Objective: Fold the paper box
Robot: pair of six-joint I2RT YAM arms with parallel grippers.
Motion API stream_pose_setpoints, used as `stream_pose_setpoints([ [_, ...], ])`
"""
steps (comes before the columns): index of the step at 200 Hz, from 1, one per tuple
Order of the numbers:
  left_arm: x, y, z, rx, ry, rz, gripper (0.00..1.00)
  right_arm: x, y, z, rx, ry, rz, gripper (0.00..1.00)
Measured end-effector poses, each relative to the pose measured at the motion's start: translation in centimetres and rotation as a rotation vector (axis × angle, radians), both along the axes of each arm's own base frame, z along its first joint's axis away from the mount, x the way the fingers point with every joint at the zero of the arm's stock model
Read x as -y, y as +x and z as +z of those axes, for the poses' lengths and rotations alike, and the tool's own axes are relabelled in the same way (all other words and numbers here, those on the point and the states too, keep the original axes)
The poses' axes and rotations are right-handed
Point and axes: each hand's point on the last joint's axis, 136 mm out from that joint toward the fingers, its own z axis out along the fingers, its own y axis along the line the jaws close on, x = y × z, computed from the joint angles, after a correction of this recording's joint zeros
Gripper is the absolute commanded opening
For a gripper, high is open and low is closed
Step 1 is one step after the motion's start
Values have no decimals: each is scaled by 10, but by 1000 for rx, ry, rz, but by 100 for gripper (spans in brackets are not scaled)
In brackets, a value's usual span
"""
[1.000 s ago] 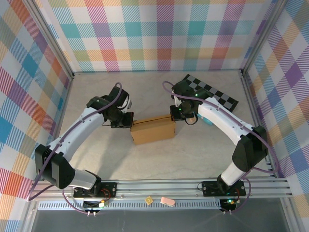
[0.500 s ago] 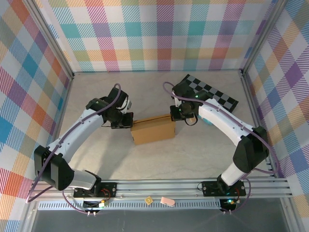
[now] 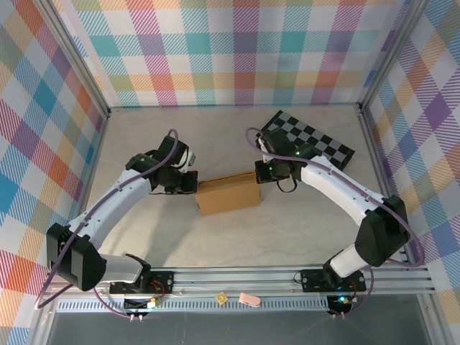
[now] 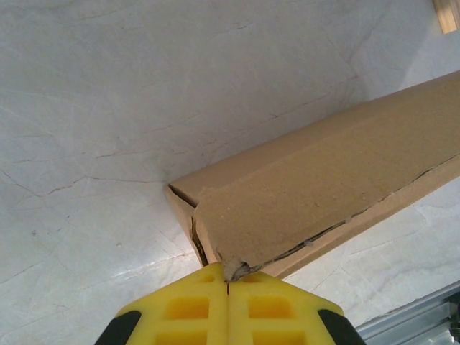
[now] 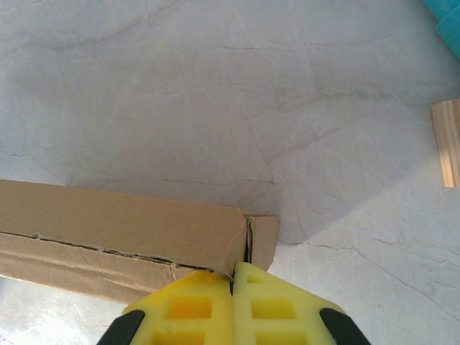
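Nudged downward since a second earlier; pressed left pincer [image 4: 228, 279] and right pincer [image 5: 232, 280], both closed together, against opposite ends of paper box [image 3: 228, 194], flattening its top; folding seemingly nearly done.

Brown paper box [image 3: 228, 194] between 2 end effectors [image 3: 195, 183] [image 3: 259, 175]

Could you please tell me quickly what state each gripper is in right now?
Left gripper: shut, tips at the box's left end.
Right gripper: shut, tips at the box's right end.
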Motion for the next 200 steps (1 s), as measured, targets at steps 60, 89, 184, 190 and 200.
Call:
stream_pose_setpoints([
  [60, 0, 0, -3, 13, -1, -11, 0, 1, -1, -2, 40, 1, 30, 0],
  [89, 0, 0, -3, 12, -1, -10, 0, 2, -1, -4, 62, -8, 44, 0],
  [184, 5, -4, -3, 10, 0, -29, 0, 8, -10, -4, 65, -16, 32, 18],
  [190, 6, -5, -3, 11, 4, -34, 0, 9, -12, -4, 47, -11, 22, 24],
  [200, 7, -7, -4, 12, 20, -40, 0, 12, -18, -8, 14, -19, 9, 33],
])
